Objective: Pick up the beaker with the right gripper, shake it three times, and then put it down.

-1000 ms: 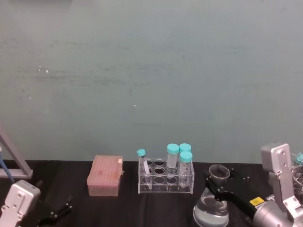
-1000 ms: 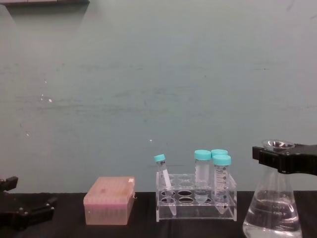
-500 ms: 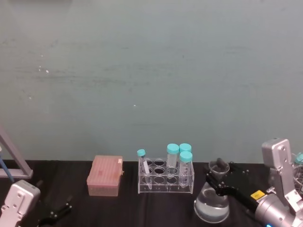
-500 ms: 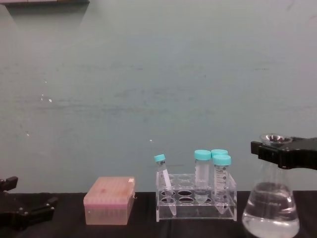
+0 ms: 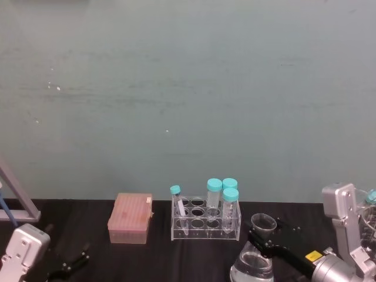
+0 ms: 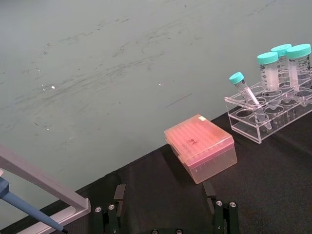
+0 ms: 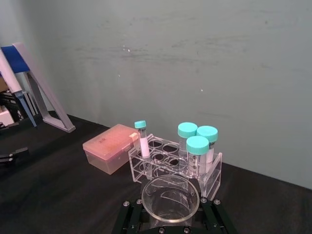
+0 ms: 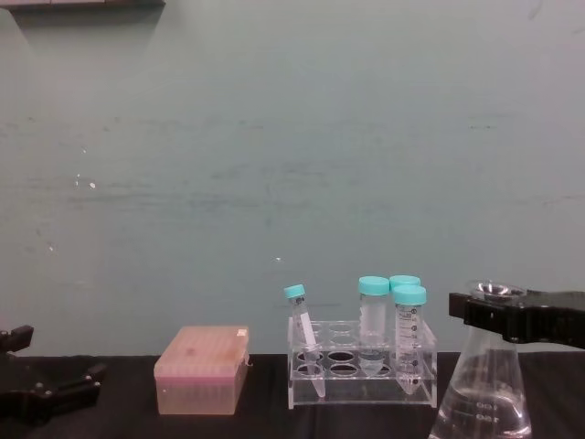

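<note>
Left tool (image 6: 164,195) parked low at far left, fingers spread wide, holding nothing. Pink box (image 8: 201,368), then tube rack (image 8: 361,375), mid-surface (image 8: 265,416). Just right of rack: beaker (image 8: 483,402), upright, neck clamped by right tool (image 8: 494,318). Base touching surface or lifted: cannot tell.

One beaker (image 8: 483,402), one rack (image 8: 361,389), four teal-capped tubes (image 8: 373,313), one pink box (image 8: 201,370), one stand (image 6: 44,181), two end effectors (image 6: 162,195) (image 8: 494,316)
</note>
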